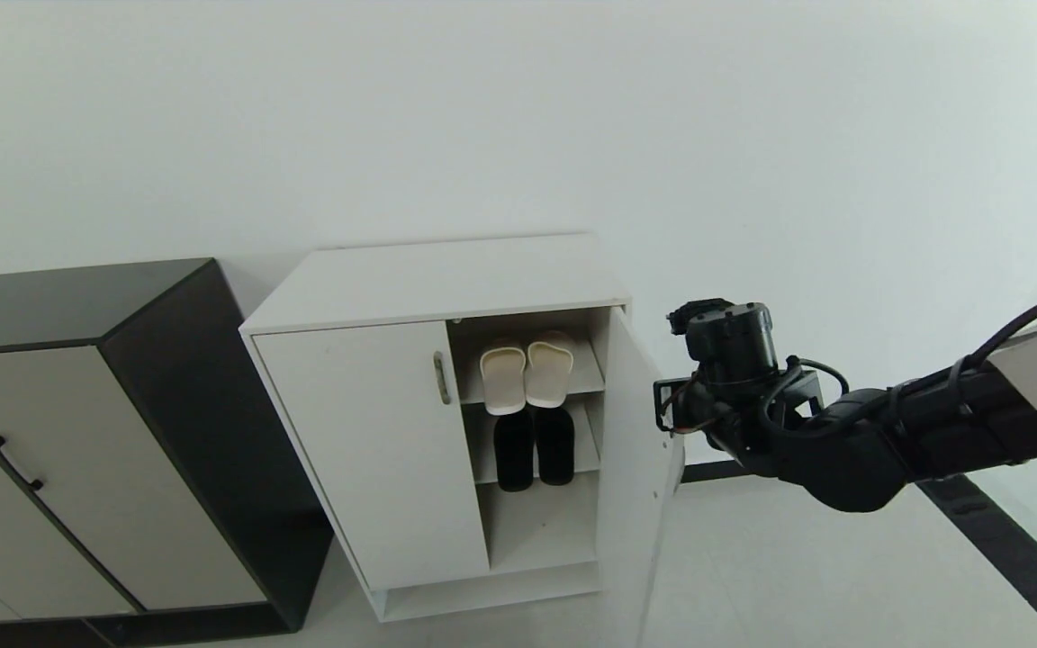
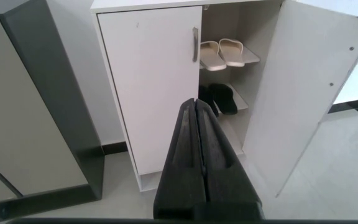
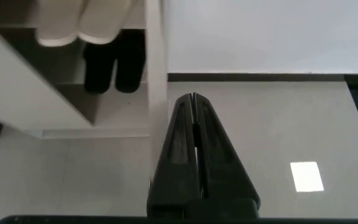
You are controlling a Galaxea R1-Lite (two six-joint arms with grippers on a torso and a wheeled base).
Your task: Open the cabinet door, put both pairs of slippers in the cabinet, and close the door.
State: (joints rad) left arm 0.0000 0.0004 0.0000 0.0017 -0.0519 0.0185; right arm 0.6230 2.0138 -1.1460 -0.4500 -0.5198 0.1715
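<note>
Jaws pressed together, empty: left gripper [image 2: 196, 102], right gripper [image 3: 194, 98], the latter beside the free edge of the open door [image 1: 635, 450]. Cabinet [image 1: 428, 283]: white slippers [image 1: 526, 373] on top shelf, black slippers [image 1: 534, 447] on shelf below.

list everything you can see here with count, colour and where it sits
white cabinet: 1, white, against the wall, right of the dark cabinet
closed door: 1, white, cabinet's left half
handle: 1, metal, inner edge of the closed door
open door: 1, white, swung out on the cabinet's right
white slippers: 1 pair, cream white, upper shelf, side by side
black slippers: 1 pair, black, on the shelf just below
dark cabinet: 1, black with pale doors, at the left
right gripper: 1, black, shut, beside the open door's outer face
left gripper: 1, black, shut, held in front of the white cabinet
</note>
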